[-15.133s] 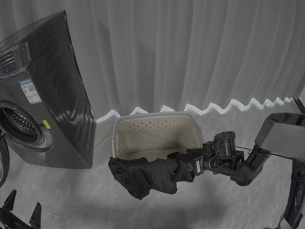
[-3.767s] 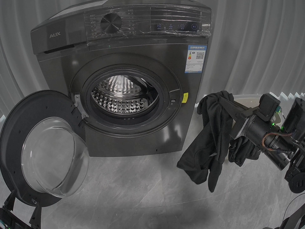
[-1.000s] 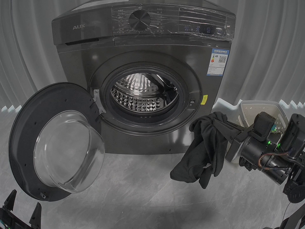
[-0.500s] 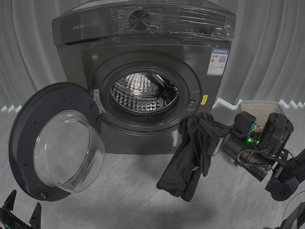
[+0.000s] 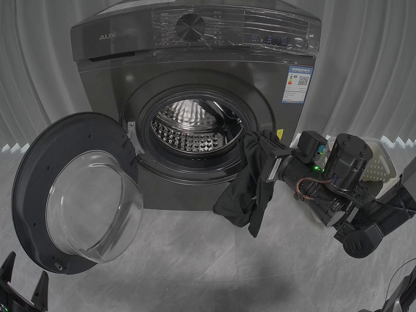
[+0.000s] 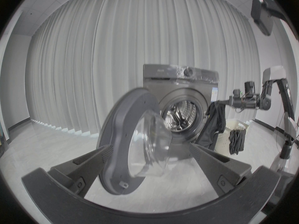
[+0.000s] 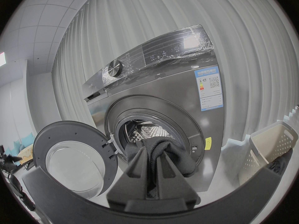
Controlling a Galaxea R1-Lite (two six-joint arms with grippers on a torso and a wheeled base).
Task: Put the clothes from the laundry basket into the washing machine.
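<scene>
Pleated grey curtain (image 5: pixel 368 44), grey floor (image 5: pixel 195 248); black garment (image 5: pixel 242 187) held at the mouth of the washing machine (image 5: pixel 112 79), loading step in hand.

Right fingers (image 7: pixel 137 171) are pressed together, pinching the garment's bunched top just at the right rim of the opening. The rest droops down the front panel and is not yet in the drum (image 5: pixel 195 126). The door (image 5: pixel 39 161) is swung wide to the left. Left fingers (image 6: pixel 215 165) are spread, holding nothing, low and well apart from the machine. Next move likely calls for pushing in past the rim, deep enough to drag the hanging tail inside, then letting go. Another dark piece (image 6: pixel 236 140) hangs on the laundry basket (image 5: pixel 383 165), so more is left to load. Print: logo top left, blue-edged label (image 5: pixel 297 84) with a square code, small yellow sticker (image 5: pixel 279 135), film-wrapped panel (image 5: pixel 234 33).
</scene>
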